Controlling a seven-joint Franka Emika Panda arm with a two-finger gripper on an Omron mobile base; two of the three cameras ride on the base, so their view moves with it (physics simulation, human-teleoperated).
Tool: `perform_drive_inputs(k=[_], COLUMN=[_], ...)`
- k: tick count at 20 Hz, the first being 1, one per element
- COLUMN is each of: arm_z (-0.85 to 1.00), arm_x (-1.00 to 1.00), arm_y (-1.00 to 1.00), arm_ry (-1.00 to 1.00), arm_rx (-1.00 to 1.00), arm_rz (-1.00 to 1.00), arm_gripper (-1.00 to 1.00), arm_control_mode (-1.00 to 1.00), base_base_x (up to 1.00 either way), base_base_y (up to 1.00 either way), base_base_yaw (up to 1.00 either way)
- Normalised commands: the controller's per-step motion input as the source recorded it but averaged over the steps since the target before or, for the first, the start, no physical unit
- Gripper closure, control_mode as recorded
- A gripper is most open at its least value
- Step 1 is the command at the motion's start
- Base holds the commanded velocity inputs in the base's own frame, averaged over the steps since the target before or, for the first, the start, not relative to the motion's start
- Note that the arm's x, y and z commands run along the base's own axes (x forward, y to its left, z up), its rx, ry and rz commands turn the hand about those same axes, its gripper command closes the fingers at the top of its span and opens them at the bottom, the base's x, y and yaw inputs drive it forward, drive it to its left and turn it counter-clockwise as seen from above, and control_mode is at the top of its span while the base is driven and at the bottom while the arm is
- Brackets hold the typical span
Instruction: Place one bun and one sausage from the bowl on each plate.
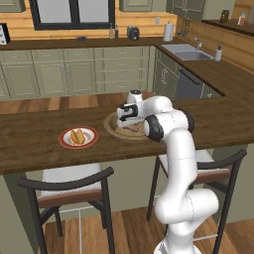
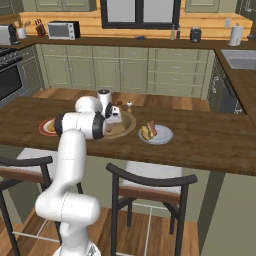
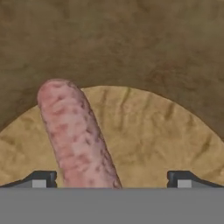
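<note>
Open fingers [image 3: 112, 178] over the sausage in the bowl

On the counter [image 1: 30, 139], the bowl [image 1: 111, 126] sits between a red-rimmed plate [image 1: 78, 137] holding a bun [image 1: 77, 135] and a filled grey plate [image 2: 156, 134]; the sausage [image 3: 74, 135] lies lengthwise between the spread fingers.

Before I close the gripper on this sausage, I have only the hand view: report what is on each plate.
Observer: The grey plate already carries a bun and a sausage.
Operator: Now the other plate.
Observer: The red-rimmed plate holds a lone bun and no sausage.
Operator: Tell me where that plate lies from the bowl.
Observer: In the left base view it sits on the counter to the left of the bowl, apart from it.
</note>
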Motion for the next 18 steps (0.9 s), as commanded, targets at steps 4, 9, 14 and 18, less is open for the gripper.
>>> perform_drive_inputs(k=[4,9,14,18], arm_z=[-0.26,-0.13,0.00,0.20], arm_x=[0.23,0.10,-0.57,-0.85], arm_y=[0.00,0.00,0.00,0.00], arm_ry=[0.02,0.02,0.00,-0.02], arm_rx=[0.00,0.00,0.00,0.00], arm_rz=[0.02,0.01,0.00,0.00], arm_gripper=[-1.00,1.00,1.00,1.00], arm_control_mode=[-1.00,-1.00,-1.00,-1.00], base_base_x=[0.00,0.00,0.00,0.00], base_base_y=[0.00,0.00,0.00,0.00], base_base_yaw=[0.00,0.00,0.00,0.00])
